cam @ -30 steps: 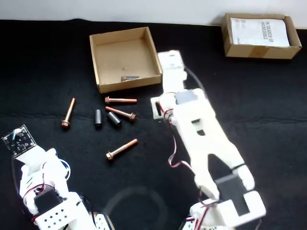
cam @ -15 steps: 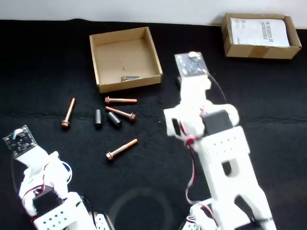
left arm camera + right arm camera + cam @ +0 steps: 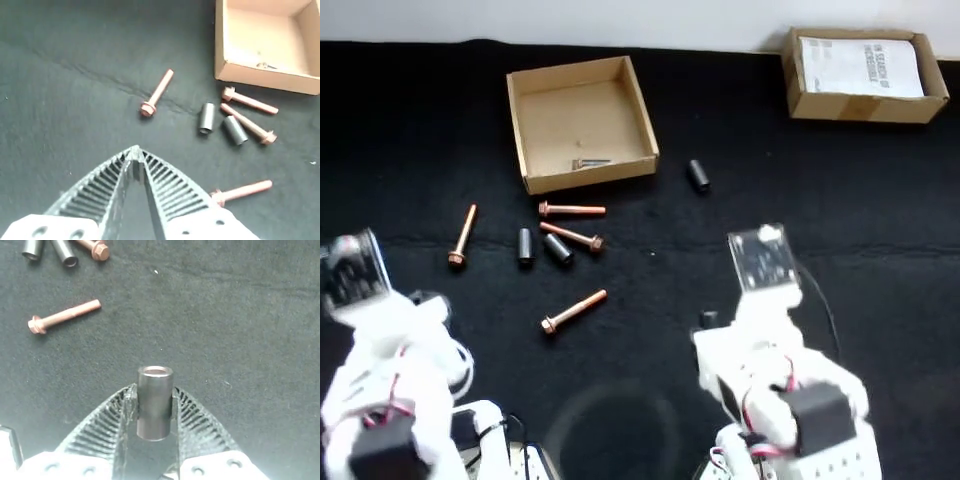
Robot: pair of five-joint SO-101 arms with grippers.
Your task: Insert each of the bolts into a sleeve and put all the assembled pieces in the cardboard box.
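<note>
The open cardboard box stands at the back with one assembled piece inside. Several copper bolts lie in front of it: one on the left, two near the box, one nearer me. Two dark sleeves lie among them, and a third lies right of the box. My right gripper is shut on a grey sleeve, held upright above the mat at the front right. My left gripper is shut and holds nothing, short of the leftmost bolt.
A second cardboard box holding a printed sheet stands at the back right. The black mat's far edge meets a white wall. The right arm's body and the left arm's body take up the front corners.
The right arm has pulled back from beside the cardboard box to the front of the table, uncovering the sleeve right of the box. The left arm has shifted slightly left and up.
</note>
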